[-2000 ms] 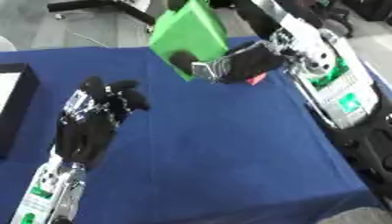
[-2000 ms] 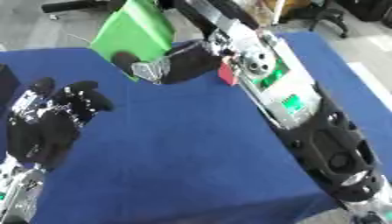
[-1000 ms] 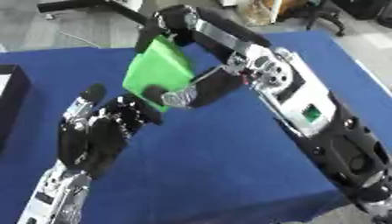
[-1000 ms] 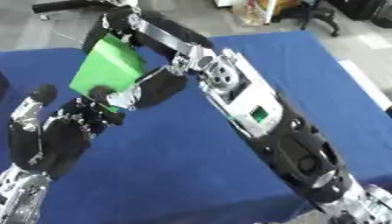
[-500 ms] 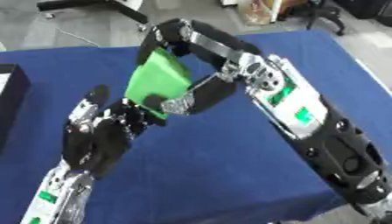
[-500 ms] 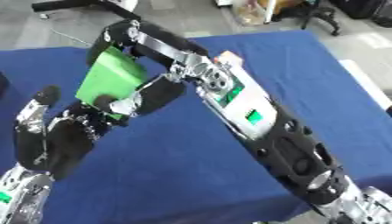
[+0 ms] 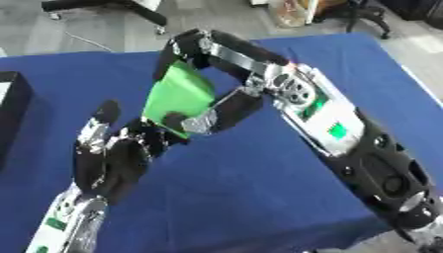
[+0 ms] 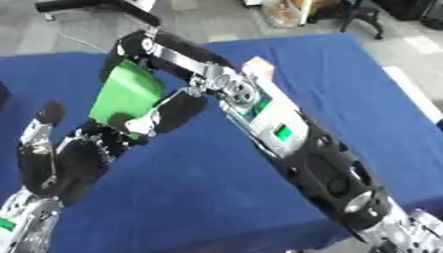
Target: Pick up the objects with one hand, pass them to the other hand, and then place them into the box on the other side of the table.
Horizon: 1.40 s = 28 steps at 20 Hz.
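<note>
A thick bright green object (image 7: 177, 96) hangs tilted over the left middle of the blue table (image 7: 259, 188). My right hand (image 7: 212, 116) is shut on it, pinching it between thumb and fingers, with the black and silver arm arching over from the right. Directly below it, my left hand (image 7: 112, 160) stands palm up with one finger pointing up. Its other fingers are relaxed and reach the green object's lower corner. I cannot tell whether they grip it.
A black box (image 7: 10, 116) shows at the table's left edge. A small pink and white thing (image 8: 258, 65) lies behind my right arm. Floor, a chair base and clutter lie beyond the far edge. Blue cloth spreads at the right and front.
My right hand has carried the green object down until it meets my left hand, which has dropped slightly.
</note>
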Motion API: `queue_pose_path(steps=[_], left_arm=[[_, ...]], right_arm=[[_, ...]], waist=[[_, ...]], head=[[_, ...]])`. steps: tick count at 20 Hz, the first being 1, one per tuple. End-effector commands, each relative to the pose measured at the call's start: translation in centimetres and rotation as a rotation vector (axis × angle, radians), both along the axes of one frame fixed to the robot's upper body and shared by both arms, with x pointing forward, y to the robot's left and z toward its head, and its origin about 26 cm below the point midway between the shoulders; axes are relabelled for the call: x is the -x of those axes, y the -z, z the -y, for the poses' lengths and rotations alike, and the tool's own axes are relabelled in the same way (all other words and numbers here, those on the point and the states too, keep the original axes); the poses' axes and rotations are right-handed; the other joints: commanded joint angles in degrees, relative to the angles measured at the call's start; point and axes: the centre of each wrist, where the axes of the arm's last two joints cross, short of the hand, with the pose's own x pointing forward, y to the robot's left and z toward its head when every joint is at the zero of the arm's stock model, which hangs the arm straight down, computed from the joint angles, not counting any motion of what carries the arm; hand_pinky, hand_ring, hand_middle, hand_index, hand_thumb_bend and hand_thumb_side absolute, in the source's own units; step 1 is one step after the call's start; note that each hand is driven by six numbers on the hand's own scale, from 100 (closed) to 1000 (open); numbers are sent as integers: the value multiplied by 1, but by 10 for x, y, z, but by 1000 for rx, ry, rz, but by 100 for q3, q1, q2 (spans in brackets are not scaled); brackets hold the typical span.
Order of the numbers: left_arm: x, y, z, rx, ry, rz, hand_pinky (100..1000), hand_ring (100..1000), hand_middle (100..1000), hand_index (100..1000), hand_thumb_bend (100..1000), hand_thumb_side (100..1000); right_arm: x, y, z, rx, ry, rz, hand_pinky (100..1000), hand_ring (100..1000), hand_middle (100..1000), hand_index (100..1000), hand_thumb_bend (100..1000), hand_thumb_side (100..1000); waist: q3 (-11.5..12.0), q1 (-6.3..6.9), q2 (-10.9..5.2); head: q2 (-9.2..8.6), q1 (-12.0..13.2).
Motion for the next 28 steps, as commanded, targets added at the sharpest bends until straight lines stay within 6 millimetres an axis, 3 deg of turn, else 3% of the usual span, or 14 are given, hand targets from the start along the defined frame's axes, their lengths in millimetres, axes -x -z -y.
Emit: queue_pose_path(steps=[1,8,9,10,11,13,14,18,20,21,23,28], left_arm=[[0,-11,9,51,33,35,967,737,729,849,446,1000],[0,-6,15,127,64,-18,973,752,738,853,639,1000],[0,-5,17,141,77,-31,975,756,742,855,726,1000],[0,-5,18,154,89,-43,975,757,742,855,742,1000],[0,-4,18,166,99,-57,975,760,745,858,894,1000],[0,-3,19,183,112,-78,975,760,745,858,894,1000],[0,-3,20,185,117,-85,978,761,747,857,1000,1000],[2,-8,27,135,152,-78,981,756,742,854,923,1000],[3,-11,28,112,153,-58,981,752,738,851,825,1000],[3,-12,29,102,152,-50,980,749,733,850,649,1000],[4,-13,31,79,151,-41,976,742,722,847,563,1000],[4,-13,39,46,161,-47,969,728,708,842,464,1000]], right_arm=[[-2,-2,-1,28,-5,20,447,669,588,594,244,100],[-7,5,-3,41,-9,12,451,673,590,595,226,100],[-8,6,-4,39,-10,11,452,674,590,595,224,100],[-8,6,-4,37,-12,10,452,674,590,595,224,100],[-8,6,-4,34,-15,10,451,674,590,595,223,100],[-8,7,-4,31,-17,9,451,674,590,595,223,100],[-8,7,-5,30,-19,10,450,672,589,596,221,100],[-5,8,-11,45,-44,30,451,673,590,597,218,100],[-5,10,-12,47,-50,31,451,673,590,597,216,100],[-6,10,-13,47,-53,30,452,673,590,597,216,100],[-6,10,-14,44,-60,33,452,672,589,598,213,100],[-6,11,-16,49,-74,54,452,671,589,599,209,100]], waist=[[4,-4,-53],[18,-21,-46],[19,-24,-45],[21,-27,-44],[24,-30,-42],[28,-33,-41],[29,-33,-41],[38,-38,-36],[43,-40,-37],[46,-40,-38],[54,-41,-41],[79,-46,-42]], head=[[-17,-21],[-17,-115],[-17,-149],[-17,-178],[-17,-218],[-17,-262],[-17,-280],[-17,-396],[-17,-435],[-17,-448],[-17,-472],[-17,-515]])
